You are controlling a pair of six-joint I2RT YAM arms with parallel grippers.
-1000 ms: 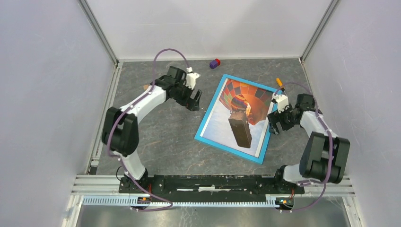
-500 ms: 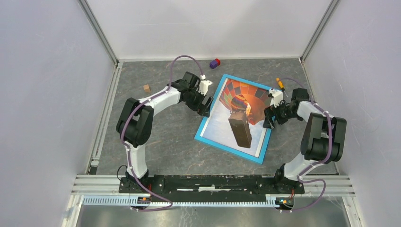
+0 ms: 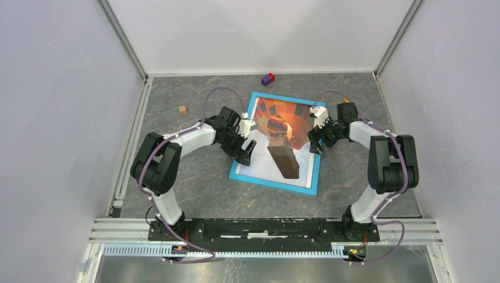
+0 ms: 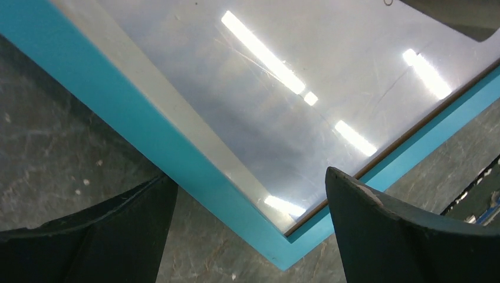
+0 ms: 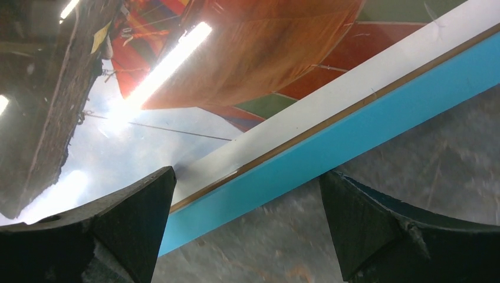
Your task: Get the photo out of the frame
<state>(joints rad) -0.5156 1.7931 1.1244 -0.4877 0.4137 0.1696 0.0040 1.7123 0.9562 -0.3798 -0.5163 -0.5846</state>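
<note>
The left tool (image 3: 244, 151) stands wide open and holds nothing. In its wrist view (image 4: 250, 177) the near left corner of the frame (image 4: 177, 159) pokes in between the two dark fingers (image 4: 94, 242). One finger is outside the left border and the other over the near border. Whether either touches the blue rim cannot be told.

The right tool (image 3: 315, 140) is also spread wide and empty. Seen from its wrist (image 5: 247, 175) it straddles the frame's right border (image 5: 377, 118), with one finger over the glazed picture and the other over the bare tabletop (image 5: 448, 147).

The frame (image 3: 268, 183) lies flat, face up, in the middle of the grey tabletop (image 3: 194, 188). Its long axis runs from near to far, with the far end leaning a little to the right. The photo (image 3: 277, 141) sits inside it, balloon crown toward the far wall and basket toward the arm bases.

Glare washes the print to a grey sheen with lamp streaks in the left wrist view. In the right wrist view (image 5: 265, 53) the basket is cut off at the view's edge. From above, both arms cover stretches of the side borders.

Farther out are a purple and red block (image 3: 268, 79) by the far wall and a small wooden cube (image 3: 183, 109) at the left. An orange object (image 3: 346, 99) is mostly hidden behind the right arm.
</note>
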